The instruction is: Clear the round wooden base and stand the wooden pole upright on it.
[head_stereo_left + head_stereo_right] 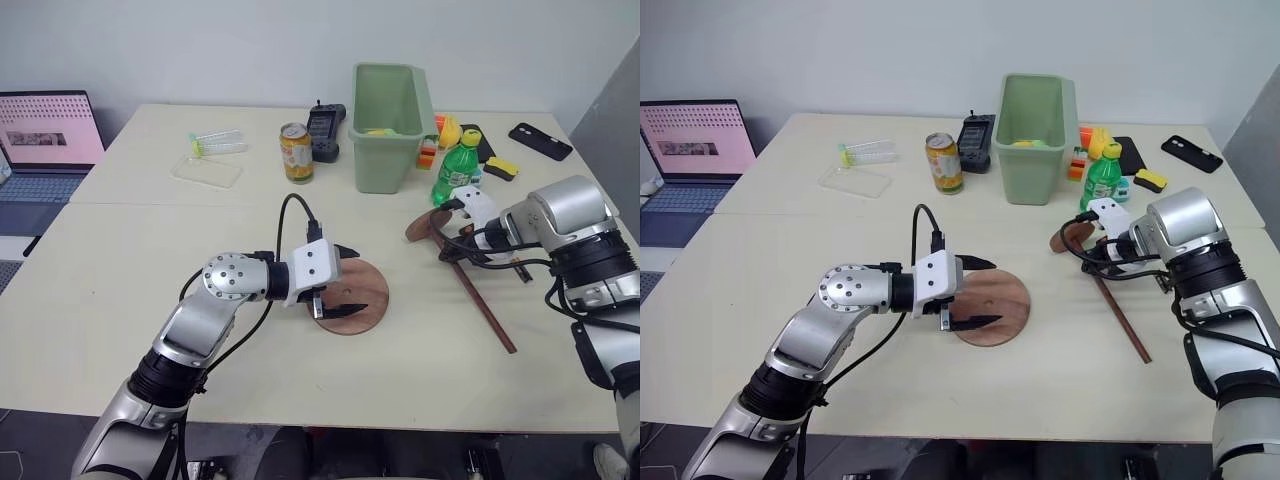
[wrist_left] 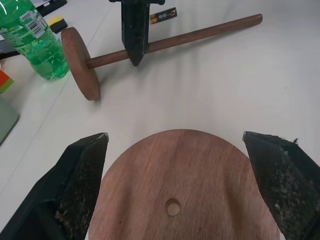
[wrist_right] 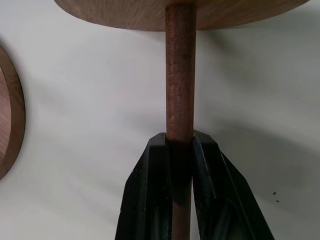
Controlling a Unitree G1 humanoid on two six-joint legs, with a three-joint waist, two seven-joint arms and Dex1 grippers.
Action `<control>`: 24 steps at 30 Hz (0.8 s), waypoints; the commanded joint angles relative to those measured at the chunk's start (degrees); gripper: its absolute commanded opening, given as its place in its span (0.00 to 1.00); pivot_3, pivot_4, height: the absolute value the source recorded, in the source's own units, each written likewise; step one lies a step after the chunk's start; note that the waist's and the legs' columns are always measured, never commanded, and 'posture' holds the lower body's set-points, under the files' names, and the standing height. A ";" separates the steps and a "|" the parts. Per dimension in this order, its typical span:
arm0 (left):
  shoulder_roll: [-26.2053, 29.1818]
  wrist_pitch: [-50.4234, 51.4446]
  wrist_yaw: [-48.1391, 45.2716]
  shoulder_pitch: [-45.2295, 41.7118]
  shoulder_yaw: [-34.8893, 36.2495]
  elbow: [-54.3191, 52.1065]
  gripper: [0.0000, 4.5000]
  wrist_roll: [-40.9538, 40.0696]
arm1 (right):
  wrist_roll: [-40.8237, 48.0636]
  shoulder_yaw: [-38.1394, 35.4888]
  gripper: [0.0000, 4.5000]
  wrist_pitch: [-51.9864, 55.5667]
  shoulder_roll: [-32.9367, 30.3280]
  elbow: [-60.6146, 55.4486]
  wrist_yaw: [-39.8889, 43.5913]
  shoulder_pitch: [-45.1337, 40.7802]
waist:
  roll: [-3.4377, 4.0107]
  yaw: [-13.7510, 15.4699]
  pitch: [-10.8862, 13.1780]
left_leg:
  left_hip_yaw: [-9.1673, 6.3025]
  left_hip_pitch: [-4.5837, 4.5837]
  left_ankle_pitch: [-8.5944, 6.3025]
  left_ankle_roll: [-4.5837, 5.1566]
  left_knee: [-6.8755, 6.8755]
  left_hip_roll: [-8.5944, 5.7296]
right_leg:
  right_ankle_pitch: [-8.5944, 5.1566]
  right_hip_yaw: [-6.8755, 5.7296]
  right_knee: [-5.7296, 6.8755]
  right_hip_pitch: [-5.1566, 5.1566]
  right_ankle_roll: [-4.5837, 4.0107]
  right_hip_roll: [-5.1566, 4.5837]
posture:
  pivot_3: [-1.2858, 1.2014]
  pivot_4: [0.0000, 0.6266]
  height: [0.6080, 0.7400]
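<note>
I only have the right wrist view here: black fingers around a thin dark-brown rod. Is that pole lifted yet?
Observer: Only partly. The long dark-brown wooden pole slants up from the table, right gripper shut on it near its disc end.
Operator: Anything on the base?
Observer: The round flat reddish-brown wooden base is bare, with a small hole in its middle.
Operator: And the left gripper?
Observer: The left gripper is open, its fingers above the base.
</note>
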 commanded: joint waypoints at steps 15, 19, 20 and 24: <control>-4.79 -1.75 0.48 -2.42 10.17 0.86 1.00 -14.12 | 7.75 -20.10 0.05 10.02 -1.53 -23.58 -6.04 2.98 | 0.01 0.13 0.00 | 0.00 -0.42 0.01 -0.02 0.08 -0.02 | 0.01 0.00 0.07 -0.40 0.00 -0.02 | 0.52 0.24 1.00; -3.39 -2.38 -0.74 -2.37 11.11 1.24 1.00 -14.66 | 10.20 -25.69 0.05 8.63 1.31 -32.12 -7.45 4.46 | 0.01 0.05 0.00 | 0.06 -0.42 0.01 -0.02 0.08 -0.01 | 0.01 0.03 0.14 -0.47 0.00 -0.01 | 0.52 0.24 1.00; -2.79 -2.55 -1.08 -2.33 11.28 1.43 1.00 -14.42 | 10.66 -27.53 0.05 7.70 2.55 -34.80 -7.65 4.64 | 0.02 -0.09 0.00 | 0.05 -0.43 0.01 -0.02 0.08 0.01 | 0.01 0.03 0.15 -0.49 0.00 -0.01 | 0.52 0.24 1.00; -0.09 -3.23 -2.30 -2.19 12.82 2.76 1.00 -14.25 | 16.12 -37.56 0.05 4.31 10.51 -43.82 -7.36 6.10 | 0.03 -0.27 0.00 | 0.18 -0.51 0.01 -0.02 0.04 0.16 | 0.01 0.11 0.32 -0.72 -0.01 0.08 | 0.52 0.24 1.00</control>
